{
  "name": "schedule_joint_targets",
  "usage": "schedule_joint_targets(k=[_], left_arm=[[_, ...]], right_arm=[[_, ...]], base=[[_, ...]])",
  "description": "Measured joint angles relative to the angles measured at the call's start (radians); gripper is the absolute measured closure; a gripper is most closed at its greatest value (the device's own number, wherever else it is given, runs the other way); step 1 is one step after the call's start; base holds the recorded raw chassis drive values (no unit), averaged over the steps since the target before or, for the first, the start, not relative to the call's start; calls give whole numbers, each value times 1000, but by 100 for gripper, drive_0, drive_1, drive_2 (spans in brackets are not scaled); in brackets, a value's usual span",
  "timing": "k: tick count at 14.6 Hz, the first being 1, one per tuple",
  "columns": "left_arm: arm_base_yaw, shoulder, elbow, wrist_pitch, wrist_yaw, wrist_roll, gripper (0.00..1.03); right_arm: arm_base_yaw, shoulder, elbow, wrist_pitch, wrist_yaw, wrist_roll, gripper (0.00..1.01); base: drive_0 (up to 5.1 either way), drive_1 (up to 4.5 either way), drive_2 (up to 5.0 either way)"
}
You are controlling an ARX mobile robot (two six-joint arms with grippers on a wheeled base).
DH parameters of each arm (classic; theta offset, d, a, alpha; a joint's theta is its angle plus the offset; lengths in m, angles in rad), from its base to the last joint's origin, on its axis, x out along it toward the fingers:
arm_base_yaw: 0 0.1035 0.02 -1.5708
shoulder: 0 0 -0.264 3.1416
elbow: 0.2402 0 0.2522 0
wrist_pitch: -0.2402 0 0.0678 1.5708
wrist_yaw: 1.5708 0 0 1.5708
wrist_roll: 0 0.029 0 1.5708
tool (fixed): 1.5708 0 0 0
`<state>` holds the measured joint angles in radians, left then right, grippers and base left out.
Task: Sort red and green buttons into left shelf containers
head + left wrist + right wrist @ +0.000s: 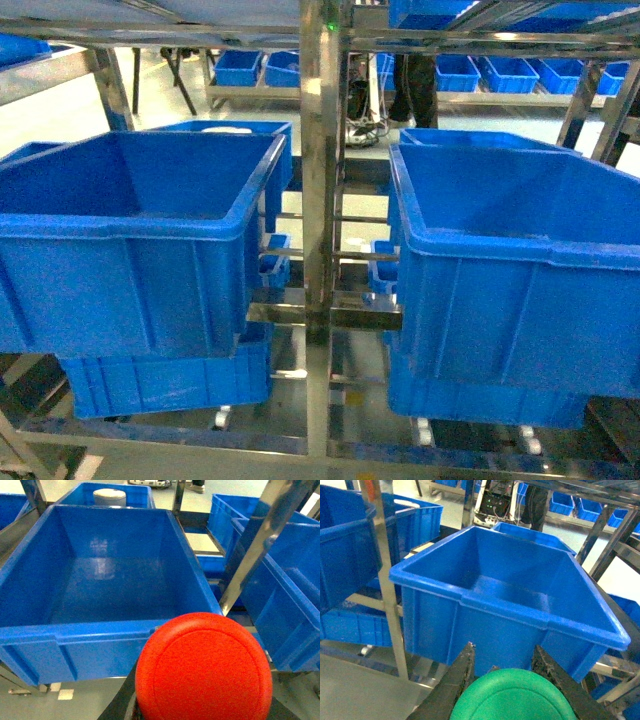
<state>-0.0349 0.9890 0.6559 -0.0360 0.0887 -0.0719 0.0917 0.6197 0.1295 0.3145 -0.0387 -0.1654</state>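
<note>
Rigid, light and glossy-capped, the round red plastic button [204, 667] fills the left tool's hold and the round green plastic button [512, 696] sits between the right tool's closed-in fingers [461, 672], so both are best held below the slippery cap.

A warehouse or factory storeroom is shown. Large blue plastic crates [140, 240] are set on a steel shelving rack [322, 200], with further rows of small blue bins [520, 72] seen on racks behind. A pale, glossy floor [60, 110] and a person's legs [415, 85] are visible beyond.
</note>
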Motion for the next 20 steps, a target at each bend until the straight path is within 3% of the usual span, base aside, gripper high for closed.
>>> schedule_joint_targets(k=[7, 13, 17, 20], left_arm=[[2, 3, 0, -1, -3, 0, 79], [2, 6, -1, -2, -3, 0, 79], [2, 5, -1, -1, -2, 0, 79], [2, 5, -1, -1, -3, 0, 79]], right_arm=[[0, 0, 0, 0, 1, 0, 71], [-1, 28, 0, 13, 2, -5, 71], [-48, 415, 90, 208, -66, -71, 71], [-87, 706, 217, 316, -71, -108, 71]], base=[[-3, 427, -433], [0, 0, 0], [0, 0, 0], [0, 0, 0]])
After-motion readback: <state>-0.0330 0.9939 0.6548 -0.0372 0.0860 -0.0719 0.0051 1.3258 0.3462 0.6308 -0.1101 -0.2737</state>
